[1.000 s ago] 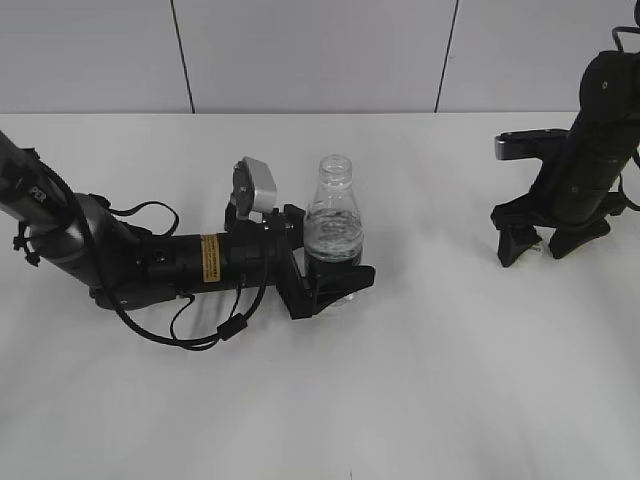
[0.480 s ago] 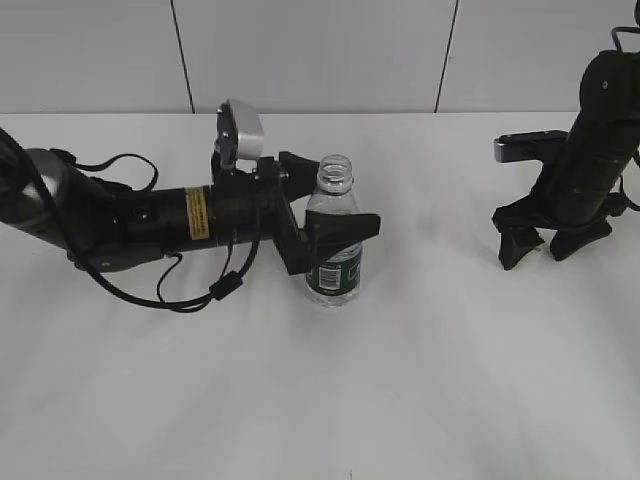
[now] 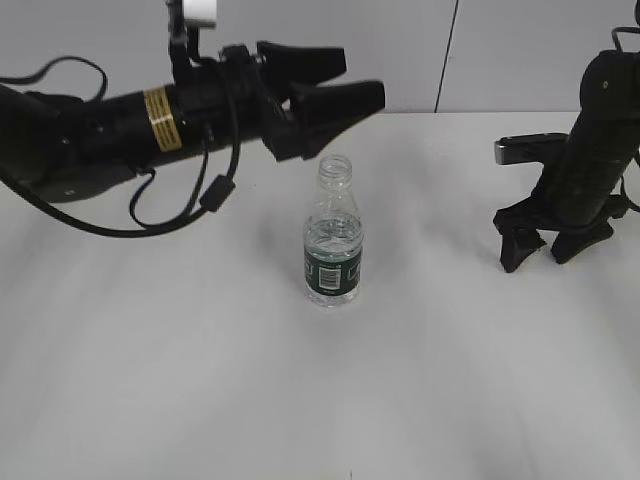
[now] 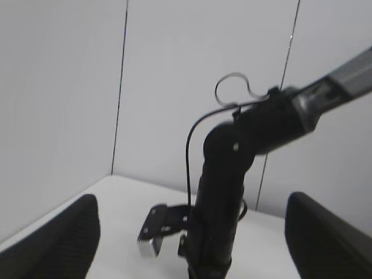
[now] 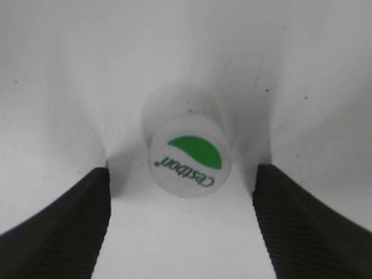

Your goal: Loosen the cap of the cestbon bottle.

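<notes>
The cestbon bottle (image 3: 333,247) stands upright on the white table, clear, with a dark green label; its neck is open and bears no cap. My left gripper (image 3: 335,82) is open and empty, raised above the bottle, apart from it; the left wrist view (image 4: 192,232) shows its jaws wide apart. The white cap (image 5: 189,155) with a green mark lies on the table in the right wrist view, between the jaws of my right gripper (image 5: 183,226), which is open and not touching it. In the exterior view my right gripper (image 3: 548,243) points down at the table; the cap is hidden there.
The right arm (image 4: 224,192) stands upright at the far side in the left wrist view. A grey panelled wall (image 3: 320,50) rises behind the table. The left arm's cables (image 3: 180,215) hang at the left.
My left gripper has let go of the bottle and risen straight up, from around the bottle's body to above its neck. The bottle stays upright. The right arm has not moved.
</notes>
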`<control>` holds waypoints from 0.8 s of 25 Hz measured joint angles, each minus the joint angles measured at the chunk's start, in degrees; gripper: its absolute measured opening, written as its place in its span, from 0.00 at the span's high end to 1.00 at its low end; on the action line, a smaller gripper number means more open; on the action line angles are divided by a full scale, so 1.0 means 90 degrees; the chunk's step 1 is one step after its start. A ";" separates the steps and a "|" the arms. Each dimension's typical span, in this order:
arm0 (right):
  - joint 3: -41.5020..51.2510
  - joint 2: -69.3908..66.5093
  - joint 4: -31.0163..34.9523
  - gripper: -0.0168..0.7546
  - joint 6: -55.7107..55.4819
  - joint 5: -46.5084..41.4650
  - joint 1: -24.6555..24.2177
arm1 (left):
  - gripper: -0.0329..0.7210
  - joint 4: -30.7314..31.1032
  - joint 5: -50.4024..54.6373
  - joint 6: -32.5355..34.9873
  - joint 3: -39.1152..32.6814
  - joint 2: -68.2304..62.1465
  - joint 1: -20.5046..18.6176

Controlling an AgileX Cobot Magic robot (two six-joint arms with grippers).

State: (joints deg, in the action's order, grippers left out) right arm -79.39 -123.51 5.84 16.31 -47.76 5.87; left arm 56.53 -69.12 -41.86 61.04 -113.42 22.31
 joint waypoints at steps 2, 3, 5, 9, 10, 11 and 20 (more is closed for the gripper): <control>0.0000 0.0065 0.0034 0.21 0.0000 -0.0113 0.0000 | 0.17 0.0000 0.0000 -0.0409 0.0000 0.0439 -0.0042; 0.0000 0.0118 0.0050 0.21 0.0000 -0.0182 0.0000 | 0.17 0.0008 0.0093 -0.0616 0.0000 0.0641 -0.0084; 0.0005 0.0372 0.0080 0.21 0.0000 -0.0264 0.0000 | 0.17 0.0029 0.0542 -0.1092 -0.0003 0.1176 -0.0161; 0.0005 0.1044 0.0100 0.21 0.0000 -0.0449 0.0000 | 0.17 0.0028 0.2544 -0.1600 -0.0003 0.2272 -0.0261; 0.0005 0.1179 0.0104 0.21 0.0000 -0.0510 0.0000 | 0.17 0.0014 0.3212 -0.1638 -0.0008 0.2548 -0.0261; 0.0005 0.1333 0.0132 0.21 0.0000 -0.0560 0.0000 | 0.17 -0.0031 0.3898 -0.1665 -0.0007 0.2768 -0.0261; 0.0005 0.2349 0.0259 0.21 0.0000 -0.1013 0.0000 | 0.17 -0.1085 0.8898 -0.1673 -0.0007 0.4147 -0.0437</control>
State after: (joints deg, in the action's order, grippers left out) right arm -79.34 -102.37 8.17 16.31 -56.88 5.87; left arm 46.76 10.97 -56.92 60.98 -76.09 18.37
